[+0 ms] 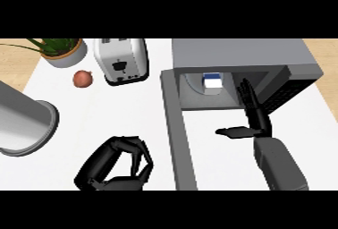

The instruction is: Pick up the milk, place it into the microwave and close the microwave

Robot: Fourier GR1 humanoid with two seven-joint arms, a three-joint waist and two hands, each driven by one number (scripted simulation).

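Note:
The milk carton (213, 82), white with a blue band, stands inside the open microwave (238, 51) toward the back of its cavity. The microwave door (178, 134) is swung wide open and runs down the middle of the view. My right hand (254, 114) is open, fingers straight and pointing into the cavity's mouth just right of the carton, thumb stuck out to the left; it touches nothing I can see. My left hand (119, 163) is held above the counter at the lower left, left of the door, fingers curled with nothing in them.
A silver toaster (120, 60) stands at the back, with a red onion (82, 78) to its left and a potted plant (63, 49) in the far left corner. A large grey cylinder (23, 125) lies at the left edge.

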